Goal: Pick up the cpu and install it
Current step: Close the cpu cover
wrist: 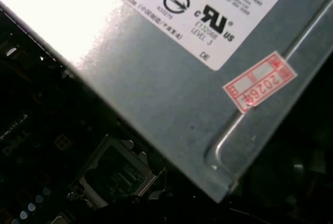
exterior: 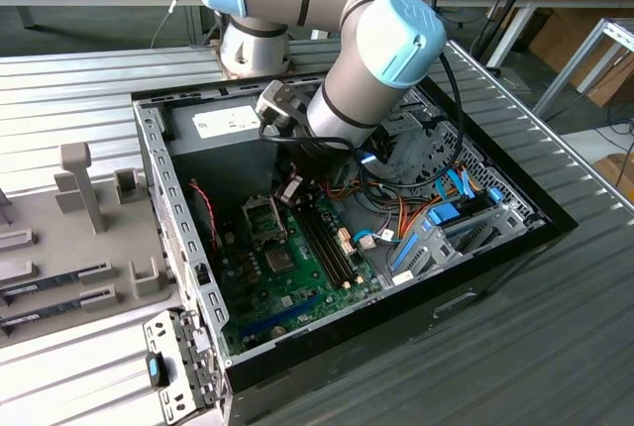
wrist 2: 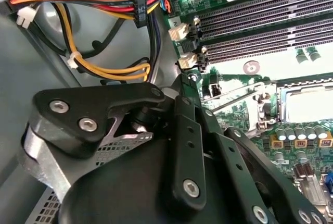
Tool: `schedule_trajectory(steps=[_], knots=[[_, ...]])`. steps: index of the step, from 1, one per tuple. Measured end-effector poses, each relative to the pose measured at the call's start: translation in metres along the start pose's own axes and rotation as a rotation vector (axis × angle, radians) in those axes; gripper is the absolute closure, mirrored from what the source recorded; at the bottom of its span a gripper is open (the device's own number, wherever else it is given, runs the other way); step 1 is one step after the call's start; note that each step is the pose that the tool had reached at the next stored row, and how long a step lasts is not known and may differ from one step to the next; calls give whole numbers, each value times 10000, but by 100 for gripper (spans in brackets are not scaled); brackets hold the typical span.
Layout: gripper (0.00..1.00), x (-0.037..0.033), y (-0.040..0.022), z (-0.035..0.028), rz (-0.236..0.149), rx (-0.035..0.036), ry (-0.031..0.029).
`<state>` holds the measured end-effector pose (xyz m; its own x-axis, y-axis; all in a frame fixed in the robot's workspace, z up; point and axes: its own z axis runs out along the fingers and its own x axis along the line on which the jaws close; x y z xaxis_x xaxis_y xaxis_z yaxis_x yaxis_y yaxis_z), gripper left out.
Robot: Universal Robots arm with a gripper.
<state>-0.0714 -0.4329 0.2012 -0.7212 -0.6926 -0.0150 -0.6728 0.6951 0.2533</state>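
- The gripper (exterior: 289,180) is low inside the open computer case (exterior: 184,248). Its black linkage (wrist 2: 187,146) takes up the foreground of the second wrist view. The pincer is closed.
- The cpu (exterior: 290,192), as far as I can tell, is the small pale flat piece right at the tip of the gripper. It is not gripped.
- Just beside this tip, toward the exterior view's left, is the processor socket (exterior: 261,214) with its metal frame. It appears dark in the first wrist view (wrist: 112,174).
- The long memory slots (wrist 2: 260,26) run next to the socket.
- Orange, yellow and black cables (wrist 2: 104,0) hang past the gripper.
- The grey power supply box (wrist: 171,94) with its white label lies behind the socket.
- Outside the case, at the exterior view's left, is a grey tray (exterior: 59,238).
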Motion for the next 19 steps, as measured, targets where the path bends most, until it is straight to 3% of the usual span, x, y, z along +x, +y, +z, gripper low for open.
schedule_trajectory(steps=[11,19], knots=[[89,15,-4,5,2,-12,-12],[89,39,22,-15,-14,-117,-112]])
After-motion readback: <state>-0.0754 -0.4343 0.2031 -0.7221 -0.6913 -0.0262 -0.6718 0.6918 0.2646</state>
